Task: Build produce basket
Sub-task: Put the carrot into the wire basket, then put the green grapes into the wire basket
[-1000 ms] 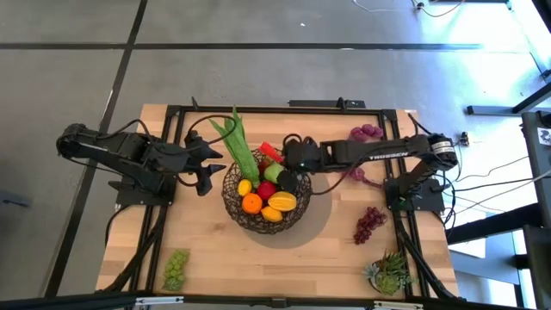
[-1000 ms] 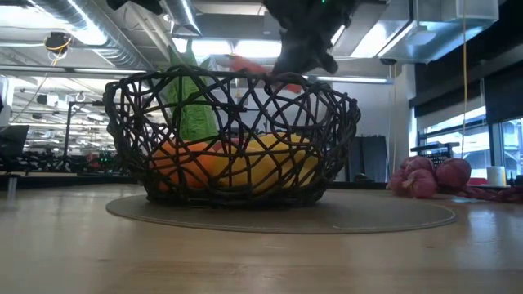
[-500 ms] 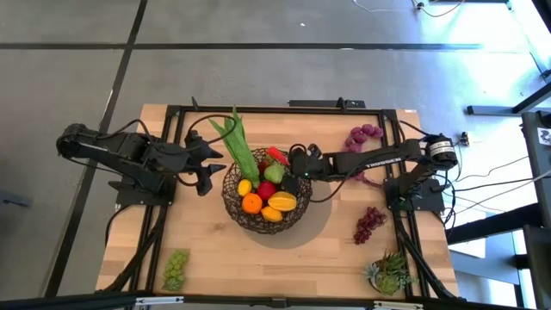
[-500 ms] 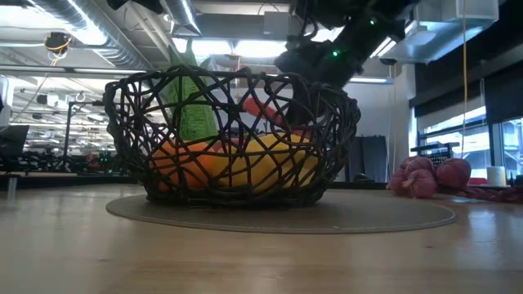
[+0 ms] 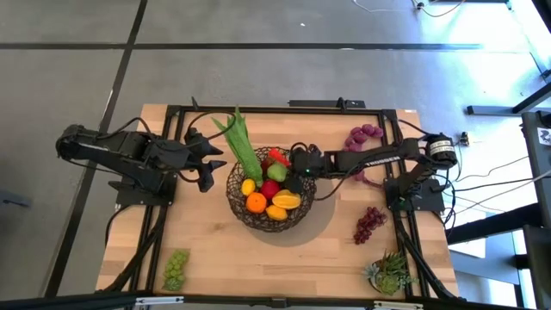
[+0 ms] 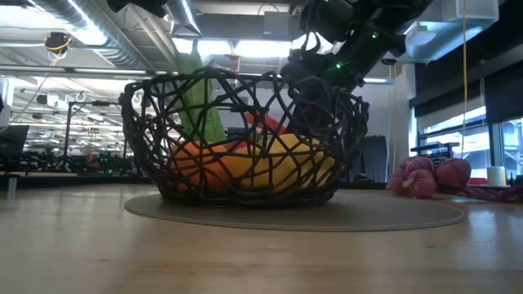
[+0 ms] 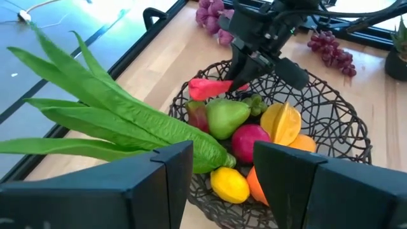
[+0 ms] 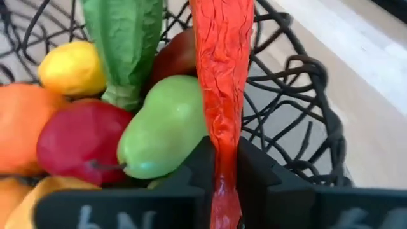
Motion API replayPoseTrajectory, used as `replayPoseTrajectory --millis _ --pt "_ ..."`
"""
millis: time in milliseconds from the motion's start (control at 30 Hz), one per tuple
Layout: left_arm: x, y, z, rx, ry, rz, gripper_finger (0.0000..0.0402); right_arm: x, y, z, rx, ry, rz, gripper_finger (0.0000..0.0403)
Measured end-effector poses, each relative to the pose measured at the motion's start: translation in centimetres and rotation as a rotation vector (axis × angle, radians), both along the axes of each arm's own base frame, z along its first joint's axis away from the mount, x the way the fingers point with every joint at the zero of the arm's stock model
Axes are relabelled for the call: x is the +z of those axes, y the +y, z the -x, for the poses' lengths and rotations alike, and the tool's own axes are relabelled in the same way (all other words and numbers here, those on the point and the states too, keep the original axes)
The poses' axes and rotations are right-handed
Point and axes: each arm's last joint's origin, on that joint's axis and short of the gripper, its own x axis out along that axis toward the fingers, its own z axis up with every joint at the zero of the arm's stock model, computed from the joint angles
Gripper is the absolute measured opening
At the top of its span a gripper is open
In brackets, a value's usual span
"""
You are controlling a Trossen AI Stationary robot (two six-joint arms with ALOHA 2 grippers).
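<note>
Right wrist view alone shows end effector [image 8: 222, 166] pinching red chilli [image 8: 222, 76].

The basket [image 5: 268, 196] sits on a mat [image 5: 320, 220] near the middle of the desk [image 5: 215, 254], slightly toward the far edge. In it lie an orange [image 5: 256, 202], a lemon [image 5: 247, 187], an apple [image 5: 269, 189], a pear [image 5: 276, 172], a mango [image 5: 284, 201] and a chilli [image 5: 277, 157], the chilli at the far rim. A leafy stalk [image 5: 238, 139] leans out over the basket's far-left rim. 1 bunch of grapes [image 5: 176, 268] lies near the front-left corner, another bunch [image 5: 369, 223] near the right edge, and a string of red onions near the far-right corner. A potted plant [image 5: 389, 273] stands at the front-right corner.
</note>
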Motion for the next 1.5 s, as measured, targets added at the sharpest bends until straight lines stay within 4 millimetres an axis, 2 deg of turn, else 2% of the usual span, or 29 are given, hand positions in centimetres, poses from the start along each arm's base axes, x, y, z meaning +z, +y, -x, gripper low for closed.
replayPoseTrajectory --millis 267,433,800,1100,1500 --pt "0.0 0.0 0.0 0.001 0.000 0.001 0.0153 0.0 -0.8 0.0 -0.097 -0.042 -0.075 0.0099" --pt "0.0 0.0 0.0 0.001 0.000 0.001 0.0153 0.0 -0.6 0.0 -0.052 -0.043 -0.131 0.0126" --pt "0.0 0.0 0.0 -0.002 0.002 0.008 0.0153 0.5 -0.6 -0.4 0.003 -0.052 -0.113 0.0135" --pt "-1.3 -0.2 1.0 0.065 0.095 0.186 0.0153 4.7 -0.6 -0.2 0.094 -0.112 -0.014 0.0135" --pt "-2.6 -1.8 2.6 0.129 0.254 0.587 0.0153 10.0 0.2 2.3 0.218 -0.237 0.133 0.0135"
